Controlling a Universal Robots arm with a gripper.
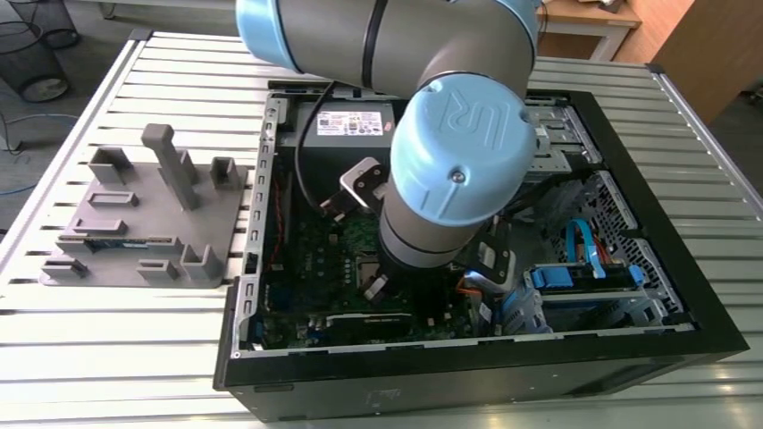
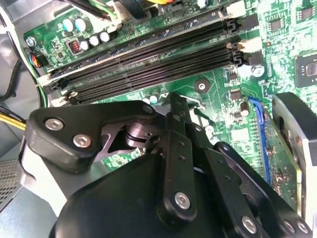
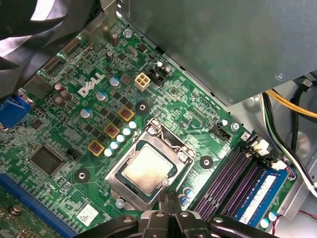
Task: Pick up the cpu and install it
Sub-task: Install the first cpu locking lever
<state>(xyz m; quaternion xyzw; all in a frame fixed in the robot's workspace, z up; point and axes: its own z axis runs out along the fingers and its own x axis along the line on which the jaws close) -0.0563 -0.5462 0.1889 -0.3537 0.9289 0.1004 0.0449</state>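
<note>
Finding: the cpu (image 3: 147, 168) lies flat in the socket (image 3: 184, 157) on the motherboard (image 3: 74, 139), silver top up. The socket's metal frame surrounds it on all sides. The pick-up and the placing therefore appear done.

Gripper: in the first wrist view the gripper (image 3: 171, 202) hangs just short of the socket's near edge, so the cpu is directly ahead of its tips and close. Its fingers (image 3: 166, 204) look pressed together with nothing between them. It carries no chip. Whether the tips touch the socket frame cannot be told.

Surroundings: the memory slots (image 3: 225, 178) run to one side of the gripper, beside the socket. In the exterior view the arm (image 1: 459, 152) reaches down into the open case (image 1: 667, 353). The grey tray (image 1: 131, 237) stands on the worktop (image 1: 120, 357) outside the case, well apart from the gripper.

Outstanding: the frame seems to lie down over the chip's rim, but whether its lever is latched cannot be made out. In my judgement the task is at or near its end, with only the securing of the socket in doubt.
</note>
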